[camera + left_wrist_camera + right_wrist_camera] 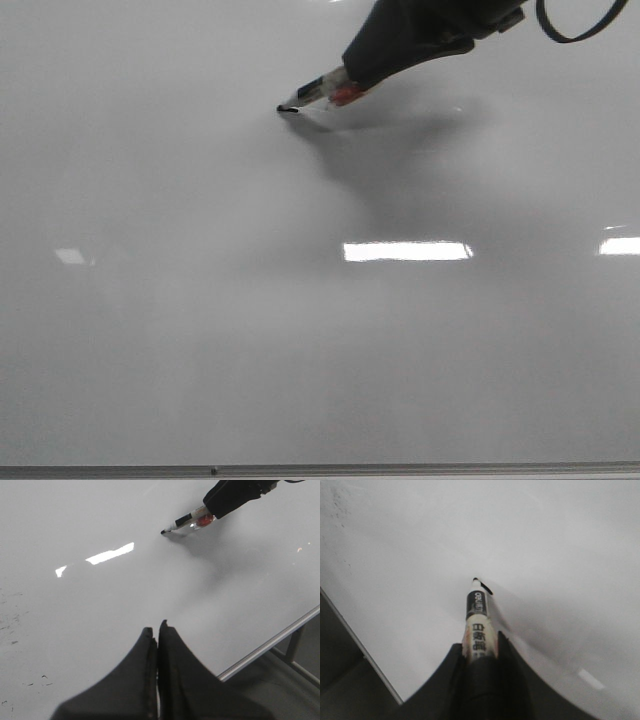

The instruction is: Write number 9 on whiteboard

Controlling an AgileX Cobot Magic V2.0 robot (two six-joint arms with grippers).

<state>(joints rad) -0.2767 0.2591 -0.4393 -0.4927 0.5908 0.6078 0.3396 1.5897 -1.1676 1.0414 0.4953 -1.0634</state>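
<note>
On whiteboard [200,330] — marker [476,617] tip touching, "deli" label; right jaws clamped on it, left jaws together.

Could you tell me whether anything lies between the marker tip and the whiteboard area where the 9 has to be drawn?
Nothing visible does. The right gripper holds the marker with its tip at the whiteboard, where only a short black stroke shows. The left gripper sits shut, well apart from it.
</note>
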